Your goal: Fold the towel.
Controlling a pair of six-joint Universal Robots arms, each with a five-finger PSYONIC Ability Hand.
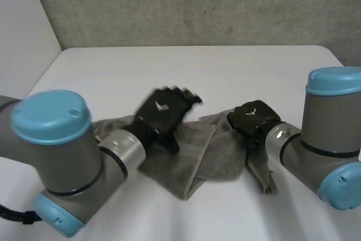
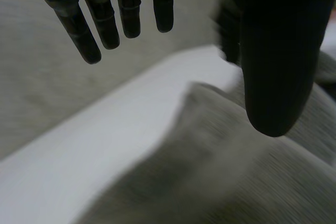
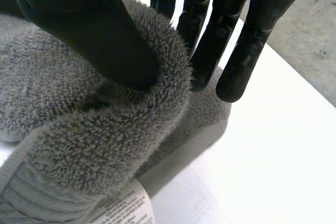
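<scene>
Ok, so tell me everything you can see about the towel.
The towel is grey terry cloth with a fluffy looped pile, a flat woven band along one hem and a white printed label beside it. It lies rumpled and partly folded over itself on the white table. The right hand pinches a rolled fold of its edge between thumb and fingers. The left hand is open above its other side; contact there is unclear.
</scene>
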